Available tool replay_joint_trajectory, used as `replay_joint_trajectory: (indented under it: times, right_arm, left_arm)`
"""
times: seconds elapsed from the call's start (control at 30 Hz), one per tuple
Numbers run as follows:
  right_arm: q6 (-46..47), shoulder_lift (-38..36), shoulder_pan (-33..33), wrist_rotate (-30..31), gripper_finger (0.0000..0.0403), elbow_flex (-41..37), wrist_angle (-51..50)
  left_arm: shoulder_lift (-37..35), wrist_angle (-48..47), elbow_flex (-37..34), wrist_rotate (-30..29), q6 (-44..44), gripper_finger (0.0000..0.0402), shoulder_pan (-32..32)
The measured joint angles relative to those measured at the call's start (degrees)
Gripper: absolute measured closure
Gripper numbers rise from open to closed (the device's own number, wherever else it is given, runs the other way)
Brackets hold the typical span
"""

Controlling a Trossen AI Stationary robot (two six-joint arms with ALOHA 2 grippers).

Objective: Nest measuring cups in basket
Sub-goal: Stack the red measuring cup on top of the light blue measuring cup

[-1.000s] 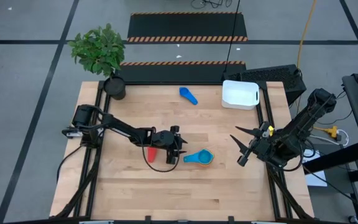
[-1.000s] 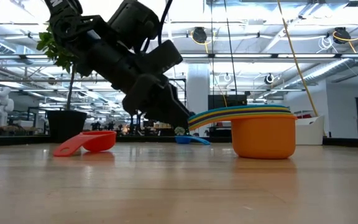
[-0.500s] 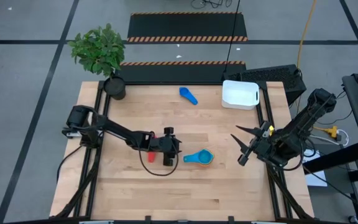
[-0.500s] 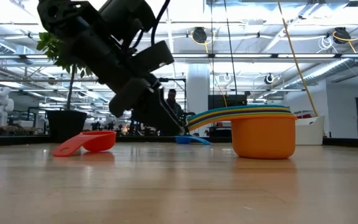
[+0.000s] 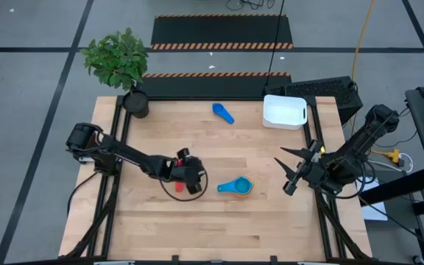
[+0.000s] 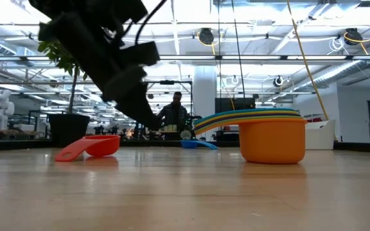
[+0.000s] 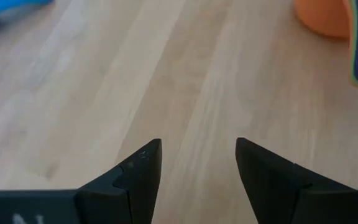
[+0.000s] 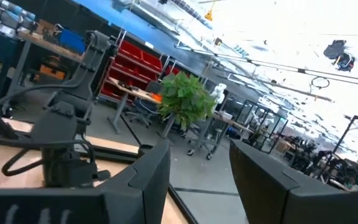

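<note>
A nested stack of measuring cups (image 5: 235, 188), orange outermost (image 6: 272, 138) with a light blue one on top, stands on its base at the table's middle. A red cup (image 5: 178, 182) (image 6: 88, 146) lies on the table left of it, partly under my left arm. A mid blue cup (image 5: 223, 112) lies near the far edge, left of the white basket (image 5: 284, 111). My left gripper (image 5: 197, 180) (image 7: 197, 162) hovers open above the red cup, pointing toward the stack (image 7: 322, 15). My right gripper (image 5: 287, 174) (image 8: 197, 168) waits open, raised at the table's right edge.
A dark plant pot (image 5: 136, 103) with a leafy plant stands at the far left corner. Bare wood (image 5: 219, 228) spreads across the near half of the table. A person (image 6: 174, 115) shows in the room beyond the far edge.
My left gripper has drawn back from the stack toward the table's left, ending above the red cup. The stack and the red cup have stayed in place.
</note>
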Motion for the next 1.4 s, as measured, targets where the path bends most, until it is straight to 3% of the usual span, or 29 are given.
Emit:
replay_joint_trajectory:
  times: [0.47, 0.77, 1.03, 1.4]
  right_arm:
    - [-0.1, -0.9, -4.1, -8.8, 0.0243, 0.0, 0.2]
    - [-0.1, -1.5, -7.0, -15.5, 0.0243, 0.0, 0.5]
    - [-0.1, -2.6, -10.6, -19.5, 0.0243, 0.0, 0.6]
    - [1.4, -2.8, -15.0, -26.3, 0.0243, 0.0, 0.6]
  left_arm:
    - [-9.4, -14.8, 0.0, -8.3, -31.9, 0.0193, -13.7]
    - [-9.4, -33.1, 0.0, -5.0, -60.1, 0.0193, -16.6]
    - [-8.1, -34.4, 0.0, 4.4, -67.7, 0.0193, -14.0]
    - [-7.1, -33.2, 0.1, 1.5, -65.9, 0.0192, -13.3]
